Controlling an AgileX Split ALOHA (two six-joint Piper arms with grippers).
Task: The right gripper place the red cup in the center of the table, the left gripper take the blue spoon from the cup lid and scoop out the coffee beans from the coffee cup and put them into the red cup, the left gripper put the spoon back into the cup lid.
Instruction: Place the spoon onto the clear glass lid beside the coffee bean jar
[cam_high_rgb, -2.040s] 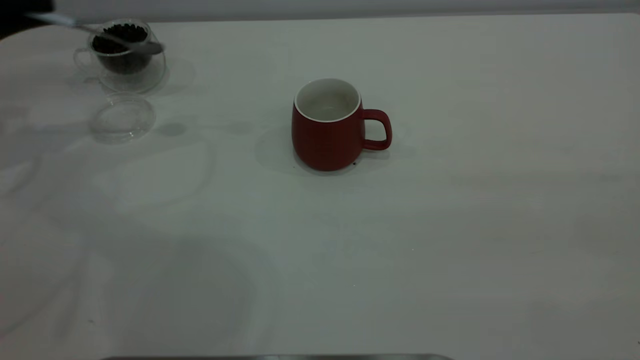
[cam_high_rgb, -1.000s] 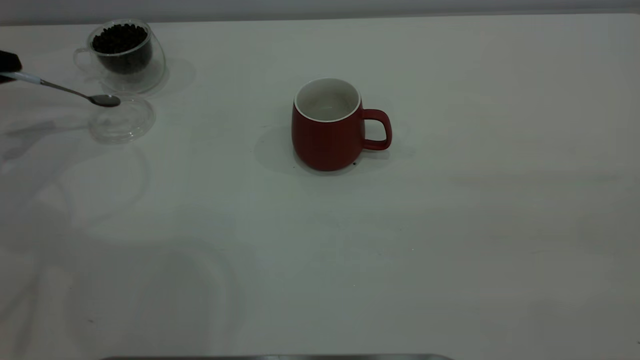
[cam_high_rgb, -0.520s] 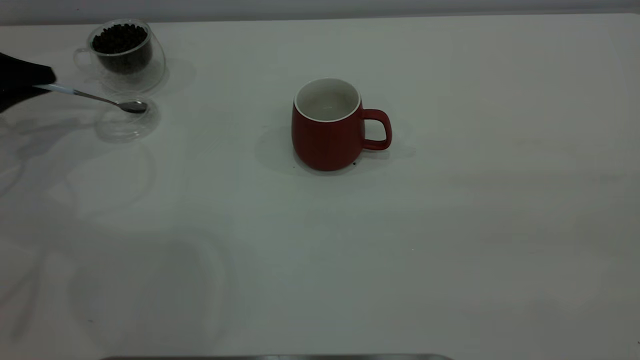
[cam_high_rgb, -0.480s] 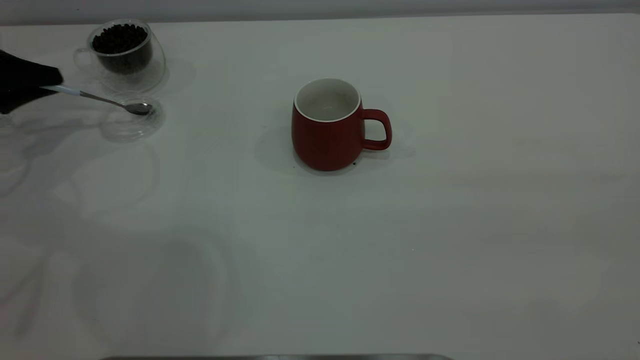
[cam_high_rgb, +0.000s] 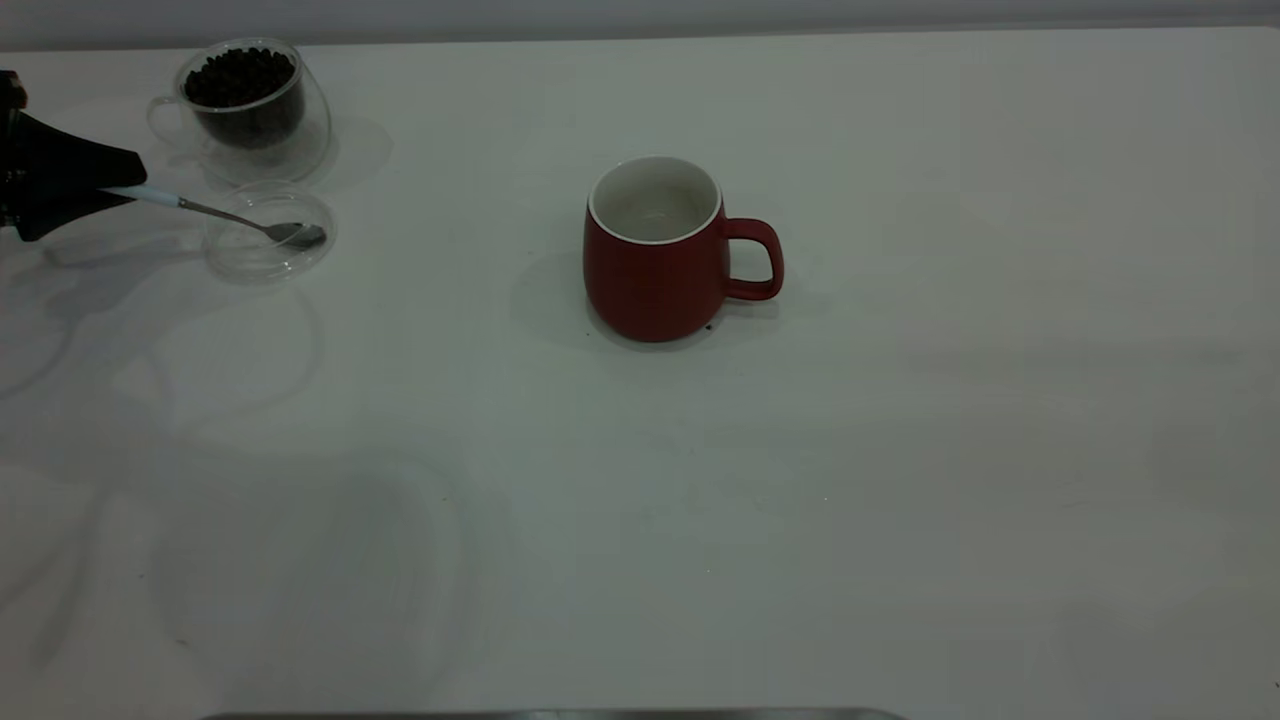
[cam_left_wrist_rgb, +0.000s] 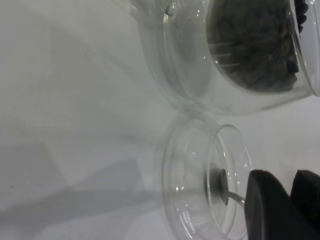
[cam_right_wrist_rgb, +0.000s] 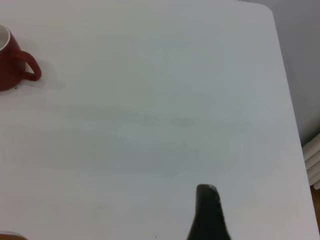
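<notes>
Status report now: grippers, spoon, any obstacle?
Left gripper shut on blue spoon, bowl over cup lid. Right gripper away from red cup. No obstacle.

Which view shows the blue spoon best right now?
Exterior view. It shows the whole blue spoon: pale handle in the left end effector, bowl over the cup lid. The left wrist view shows only the bowl and neck through the lid. The right wrist view shows none of it.

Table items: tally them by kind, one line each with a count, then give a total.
Cups: 2, the red cup and the coffee cup
Lids: 1, the cup lid
Spoons: 1, the blue spoon, held by the left gripper
Total: 4
</notes>
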